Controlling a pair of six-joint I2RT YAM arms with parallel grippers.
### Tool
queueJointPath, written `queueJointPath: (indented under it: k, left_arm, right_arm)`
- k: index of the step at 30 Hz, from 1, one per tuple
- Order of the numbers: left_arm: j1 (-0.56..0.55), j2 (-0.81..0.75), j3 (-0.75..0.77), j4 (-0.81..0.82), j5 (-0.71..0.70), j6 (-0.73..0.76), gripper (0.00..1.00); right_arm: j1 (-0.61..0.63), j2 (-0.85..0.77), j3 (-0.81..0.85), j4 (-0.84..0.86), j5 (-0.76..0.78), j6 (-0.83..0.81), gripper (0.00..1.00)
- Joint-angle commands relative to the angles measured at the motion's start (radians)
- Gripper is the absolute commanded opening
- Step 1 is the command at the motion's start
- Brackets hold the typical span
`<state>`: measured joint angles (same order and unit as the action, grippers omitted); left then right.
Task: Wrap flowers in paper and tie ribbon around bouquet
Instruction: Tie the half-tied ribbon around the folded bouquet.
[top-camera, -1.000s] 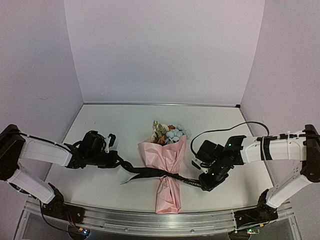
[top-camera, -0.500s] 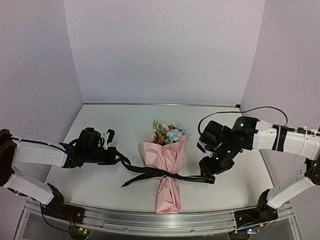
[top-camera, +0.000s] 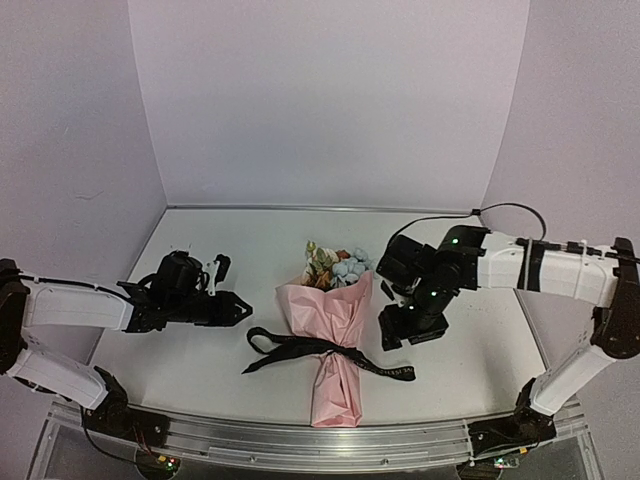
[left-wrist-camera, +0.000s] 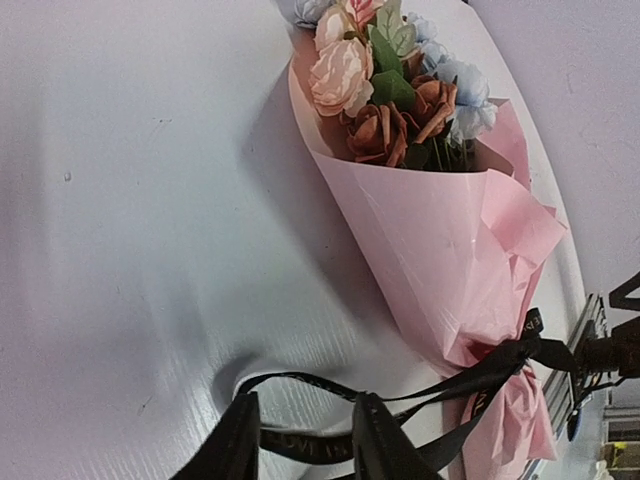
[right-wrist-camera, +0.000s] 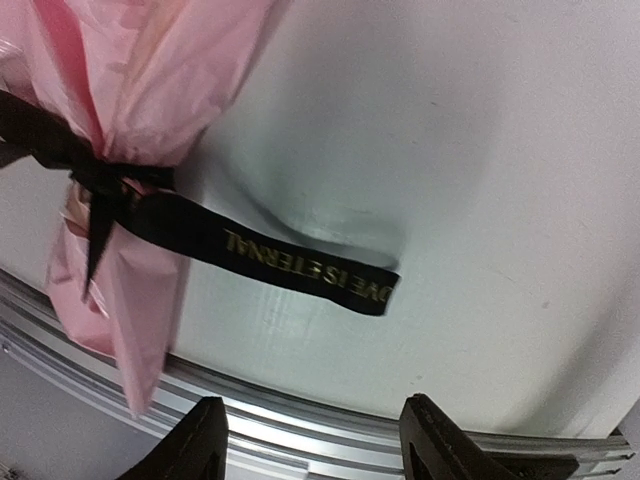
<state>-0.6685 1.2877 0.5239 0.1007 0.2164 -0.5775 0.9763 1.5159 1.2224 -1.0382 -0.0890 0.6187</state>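
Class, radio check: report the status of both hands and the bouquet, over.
Left hand open, empty. Right hand open, empty. Ribbon tied round bouquet, tails flat on table. Nothing in the way.

Robotics lab test booth. Plain pale lilac walls (top-camera: 320, 100) close in a white surface (top-camera: 200, 370) on its left, far and right sides. Two white-and-black robot arms, the left arm (top-camera: 70, 305) and the right arm (top-camera: 560, 272), are mounted on an aluminium rail (top-camera: 300, 435) along the near edge. A black cable (top-camera: 505, 209) loops off the right arm, where a small green light (top-camera: 452, 239) glows.
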Motion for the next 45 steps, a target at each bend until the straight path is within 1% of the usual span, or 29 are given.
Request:
queueJointPath:
  k: [1,4,7,9,11,16,23,27,34,36,40,42,45]
  left_arm:
    - [-0.003,-0.027,0.043,0.000,0.011,0.026,0.42]
    - [-0.006,-0.040,0.032,-0.007,0.004,0.022,0.51]
    - [-0.020,-0.045,0.023,-0.005,0.003,0.012,0.54]
    - [-0.052,-0.047,0.027,-0.005,-0.004,0.010,0.54]
    - [-0.102,-0.046,0.038,-0.013,-0.024,0.020,0.54]
    - [-0.233,-0.011,0.069,-0.021,-0.069,0.095,0.53]
    - [-0.341,0.103,0.095,-0.012,-0.071,0.163,0.53]
    - [-0.362,0.161,0.115,0.003,-0.089,0.179,0.54]
    - [-0.364,0.226,0.152,0.033,-0.097,0.197,0.56]
    - [-0.365,0.238,0.158,0.038,-0.092,0.197,0.54]
    - [-0.366,0.244,0.159,0.046,-0.077,0.193,0.44]
    - [-0.366,0.248,0.158,0.047,-0.073,0.191,0.36]
    - [-0.365,0.252,0.158,0.044,-0.072,0.187,0.19]
  right_arm:
    - [0.015,0.102,0.081,0.154,-0.079,0.129,0.58]
    - [0.026,0.133,0.087,0.215,-0.061,0.166,0.57]
    - [0.035,0.174,0.106,0.238,-0.073,0.198,0.53]
    - [0.039,0.191,0.110,0.253,-0.082,0.213,0.47]
    - [0.044,0.203,0.106,0.264,-0.087,0.226,0.44]
    - [0.046,0.215,0.081,0.298,-0.095,0.258,0.40]
    - [0.046,0.246,0.077,0.315,-0.116,0.288,0.35]
    - [0.047,0.256,0.072,0.318,-0.109,0.289,0.32]
    - [0.044,0.265,0.062,0.319,-0.088,0.275,0.21]
    - [0.044,0.268,0.062,0.319,-0.091,0.278,0.15]
    - [0.043,0.267,0.052,0.321,-0.095,0.281,0.04]
    - [0.044,0.264,0.047,0.320,-0.095,0.280,0.00]
    - [0.042,0.252,0.035,0.320,-0.082,0.269,0.00]
